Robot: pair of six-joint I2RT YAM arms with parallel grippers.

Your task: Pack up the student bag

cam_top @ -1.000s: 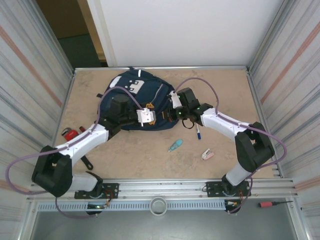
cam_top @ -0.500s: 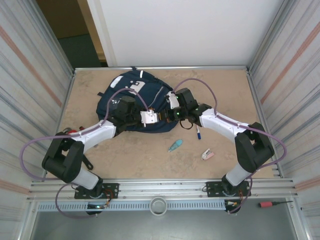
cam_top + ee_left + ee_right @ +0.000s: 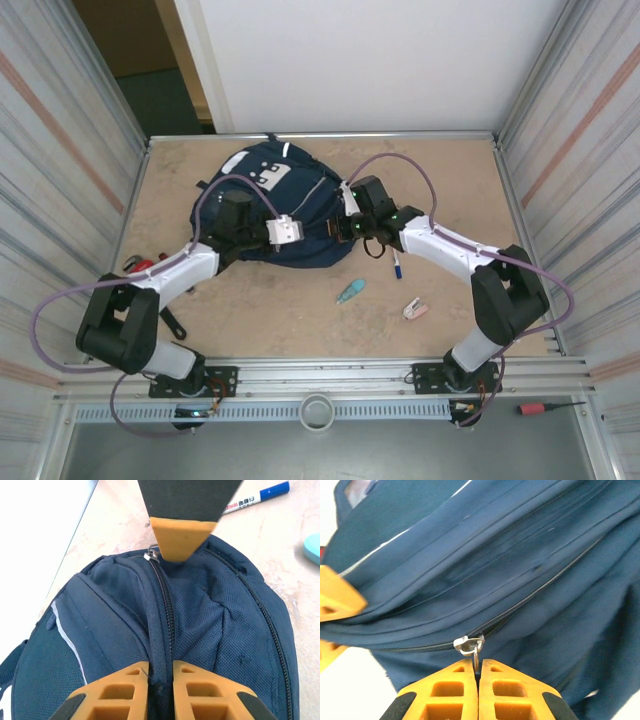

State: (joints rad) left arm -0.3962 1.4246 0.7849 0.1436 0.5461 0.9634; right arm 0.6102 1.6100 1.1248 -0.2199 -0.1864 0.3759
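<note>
My left gripper (image 3: 160, 672), just closed from wide, pinches the student bag (image 3: 215, 630) along its zip seam. To its three o'clock, my right gripper (image 3: 478, 667) is clamped on the zip pull (image 3: 468, 644), so unzipping can begin.

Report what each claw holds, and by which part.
Right claw pinches the zipper pull of the student bag; left claw clamps a fabric fold along its zipper.
</note>
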